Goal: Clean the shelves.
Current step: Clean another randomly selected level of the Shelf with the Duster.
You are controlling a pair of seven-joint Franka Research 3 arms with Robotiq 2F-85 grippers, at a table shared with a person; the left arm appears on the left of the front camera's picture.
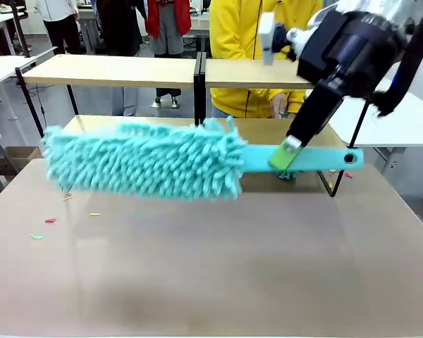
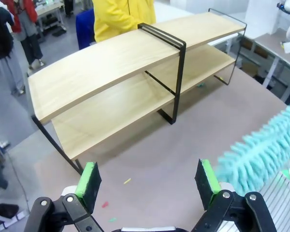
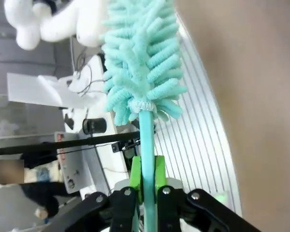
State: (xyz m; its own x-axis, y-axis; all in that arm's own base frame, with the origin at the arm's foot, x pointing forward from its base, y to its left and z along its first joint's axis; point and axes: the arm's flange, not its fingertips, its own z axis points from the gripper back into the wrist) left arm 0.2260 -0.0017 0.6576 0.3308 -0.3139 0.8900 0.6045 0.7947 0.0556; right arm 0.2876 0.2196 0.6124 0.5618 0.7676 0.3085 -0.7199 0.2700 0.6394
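Front view: right gripper [image 1: 287, 153] clenches the flat handle of a teal duster [image 1: 144, 165], holding it level above the bench [image 1: 211, 274], just in front of the shelves [image 1: 113, 70]
Right wrist view: green pads [image 3: 135, 176] press both faces of the handle, fluffy head pointing away from the jaws
Left wrist view: left gripper [image 2: 147, 186] hangs over the bench with jaws spread wide and nothing between them; the duster tip [image 2: 261, 154] sits just beside its pad
Shelves: two-tier wooden rack on a black frame, standing at the far side of the bench; all boards bare, a person in yellow [image 1: 257, 42] close behind
Debris: small coloured scraps [image 1: 49, 220] on the bench near the rack's left foot
Step in hand: likely carrying the duster toward a board; no contact with the wood yet
Risk: the long head could catch the centre post [image 1: 199, 88] or thin frame and shove the light rack toward the person
Risk: the narrow grip on a slim handle may let the duster twist under sweeping load
Risk: the two arms sit close, so a wide swing could strike the left pads
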